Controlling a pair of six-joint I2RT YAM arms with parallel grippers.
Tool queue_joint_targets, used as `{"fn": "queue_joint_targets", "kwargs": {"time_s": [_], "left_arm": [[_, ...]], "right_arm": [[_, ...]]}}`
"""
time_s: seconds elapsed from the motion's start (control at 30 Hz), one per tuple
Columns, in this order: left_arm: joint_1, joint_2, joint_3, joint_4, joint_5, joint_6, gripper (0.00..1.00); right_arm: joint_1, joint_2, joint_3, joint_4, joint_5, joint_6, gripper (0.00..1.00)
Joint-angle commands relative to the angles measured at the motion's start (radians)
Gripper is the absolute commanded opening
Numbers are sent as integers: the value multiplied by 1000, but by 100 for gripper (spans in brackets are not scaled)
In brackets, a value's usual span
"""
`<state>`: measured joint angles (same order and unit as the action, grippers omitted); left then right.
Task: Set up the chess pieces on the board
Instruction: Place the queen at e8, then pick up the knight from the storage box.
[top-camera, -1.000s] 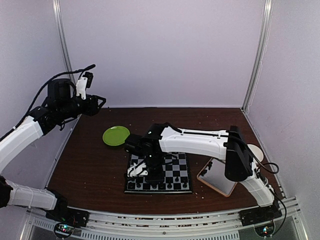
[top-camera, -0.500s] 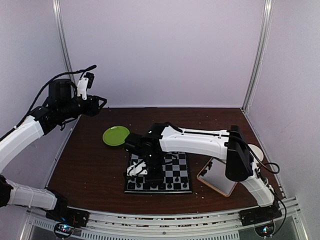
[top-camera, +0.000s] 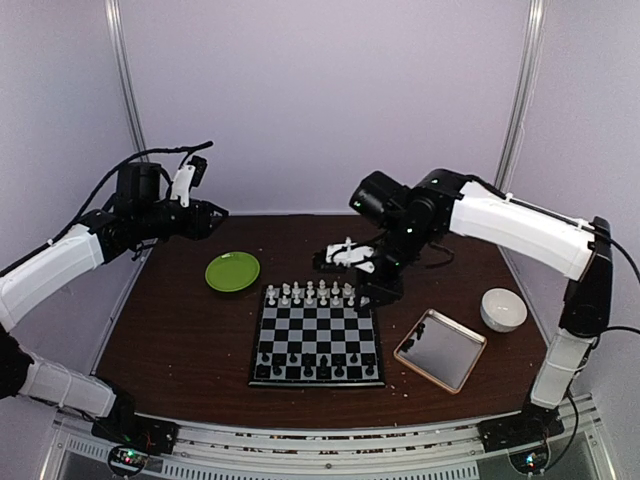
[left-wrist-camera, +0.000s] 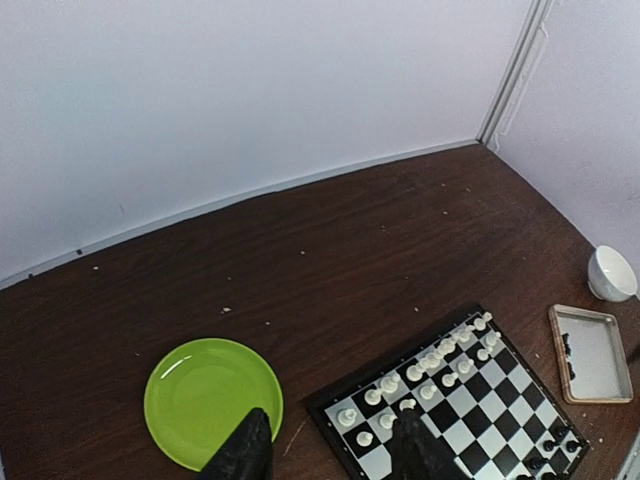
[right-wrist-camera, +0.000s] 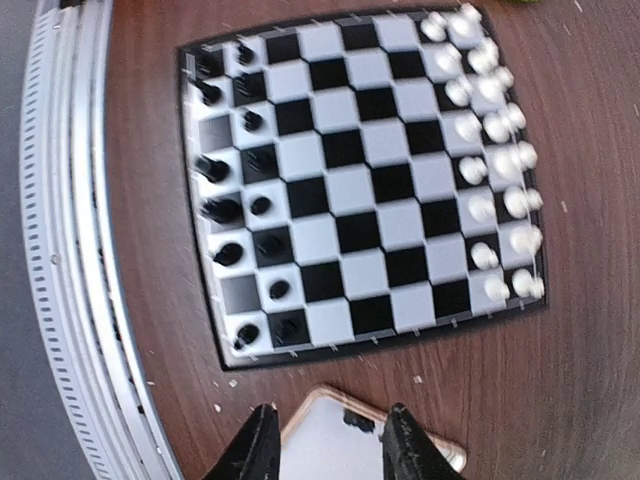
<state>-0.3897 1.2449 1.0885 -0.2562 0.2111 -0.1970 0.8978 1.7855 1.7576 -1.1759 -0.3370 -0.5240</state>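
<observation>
The board (top-camera: 316, 338) lies mid-table, white chess pieces (top-camera: 308, 294) in its two far rows and black ones (top-camera: 315, 368) along its near rows. My right gripper (top-camera: 340, 256) hangs high over the board's far right side. It is open with nothing between its fingers. In the right wrist view the gripper (right-wrist-camera: 328, 450) frames a corner of the tray (right-wrist-camera: 330, 455) holding a small black piece (right-wrist-camera: 357, 422), with the board (right-wrist-camera: 360, 170) beyond. My left gripper (top-camera: 215, 218) is raised at the far left, open and empty. In the left wrist view its fingers (left-wrist-camera: 245, 452) only seem to straddle the plate's edge and the board's corner (left-wrist-camera: 355, 455).
A green plate (top-camera: 232, 271) lies left of the board's far corner. The tan-rimmed tray (top-camera: 440, 350) sits right of the board, with a few black pieces (left-wrist-camera: 567, 345) in it. A white bowl (top-camera: 503, 308) stands beyond the tray. Walls close in on three sides.
My right arm has lifted off the board's near left part and swung back to the far right, its jaws now open. The left arm has shifted slightly right.
</observation>
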Motion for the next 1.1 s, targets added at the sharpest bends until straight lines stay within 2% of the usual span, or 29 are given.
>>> {"fn": "queue_joint_targets", "kwargs": {"time_s": [0.0,0.17,0.33,0.67,0.9,1.07], "left_arm": [[-2,41,53,39,165,-18,40],[-66,69,70,43,146,-6,41],[-224,123,123,-14,31,27,44],[-405,214,96,113,-29,-101,44],[-433,241,93,137,-31,-135,44],[-434,255,105,137,-29,-136,44]], "right_arm": [[-173,-92,-209,111,-14,35,36],[-338,-202,-471,242,35,71,34],[-406,-207,-609,335,54,94,35],[-407,-75,-589,376,86,132,34],[-407,-34,-577,376,119,151,32],[-401,-11,-574,365,108,151,36]]}}
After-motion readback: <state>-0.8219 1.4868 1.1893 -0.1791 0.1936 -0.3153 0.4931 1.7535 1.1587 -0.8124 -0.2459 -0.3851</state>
